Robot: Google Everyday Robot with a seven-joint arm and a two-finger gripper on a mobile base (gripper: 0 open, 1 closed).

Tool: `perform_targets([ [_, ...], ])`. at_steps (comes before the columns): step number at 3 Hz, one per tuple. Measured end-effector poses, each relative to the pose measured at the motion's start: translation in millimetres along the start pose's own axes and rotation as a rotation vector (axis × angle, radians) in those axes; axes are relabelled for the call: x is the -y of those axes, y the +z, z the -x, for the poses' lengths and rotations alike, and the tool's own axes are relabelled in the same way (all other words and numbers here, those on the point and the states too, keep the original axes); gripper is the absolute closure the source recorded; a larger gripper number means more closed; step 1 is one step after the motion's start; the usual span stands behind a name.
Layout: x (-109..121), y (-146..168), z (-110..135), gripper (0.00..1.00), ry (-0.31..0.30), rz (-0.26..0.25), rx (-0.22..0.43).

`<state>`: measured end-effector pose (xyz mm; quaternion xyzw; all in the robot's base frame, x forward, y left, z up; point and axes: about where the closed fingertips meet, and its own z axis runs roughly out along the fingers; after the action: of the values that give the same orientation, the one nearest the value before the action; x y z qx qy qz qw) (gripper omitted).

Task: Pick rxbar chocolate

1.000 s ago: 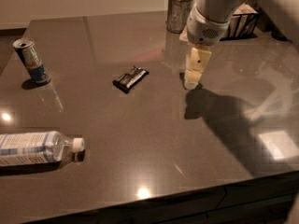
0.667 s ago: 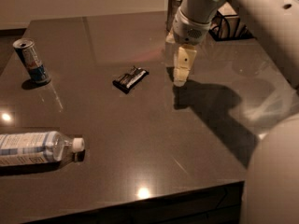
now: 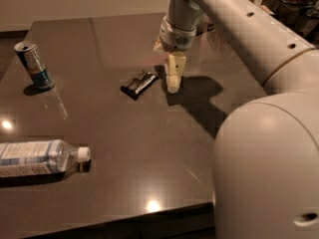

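Dark glossy tabletop (image 3: 149, 158) is filling most of the camera view and is reflecting small ceiling lights.

1. Far left, front: clear plastic water bottle w/ white cap and blue-white label (image 3: 35, 158) is lying on its side, cap pointing right. Its base end is running off the left edge of the view.
2. Left, rear: slim silver-and-blue drink can (image 3: 32, 66) is standing upright, well apart from the bottle.
3. Centre: rxbar chocolate, a small flat bar in a black wrapper w/ a pale label patch (image 3: 138, 83), is lying flat on the table. It is sitting diagonally, lower-left end to upper-right end, w/ nothing touching it.
4. Just right of the bar: cream-coloured two-finger gripper (image 3: 172, 87) is pointing straight down, tip low over the table and level w/ the bar's upper-right end. It is beside the bar, not around it. Contact w/ the tabletop: cannot tell. Open/closed state: open. It is carrying nothing visible.
5. Right: white perforated robot arm (image 3: 239, 29) is reaching from the large rounded segment at lower right up to the wrist above the gripper. It is casting a dark shadow on the table to the gripper's right.
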<state>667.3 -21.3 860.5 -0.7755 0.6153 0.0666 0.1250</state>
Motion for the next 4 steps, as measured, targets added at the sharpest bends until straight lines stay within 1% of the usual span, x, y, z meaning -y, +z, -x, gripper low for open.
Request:
perform_targets([
  [1, 7.9, 18.6, 13.9, 0.0, -0.056, 0.023, -0.008],
  [3, 4.1, 48.8, 50.3, 0.0, -0.164, 0.089, -0.017],
  [4, 3.3, 59.4, 65.0, 0.16, -0.187, 0.125, -0.02],
])
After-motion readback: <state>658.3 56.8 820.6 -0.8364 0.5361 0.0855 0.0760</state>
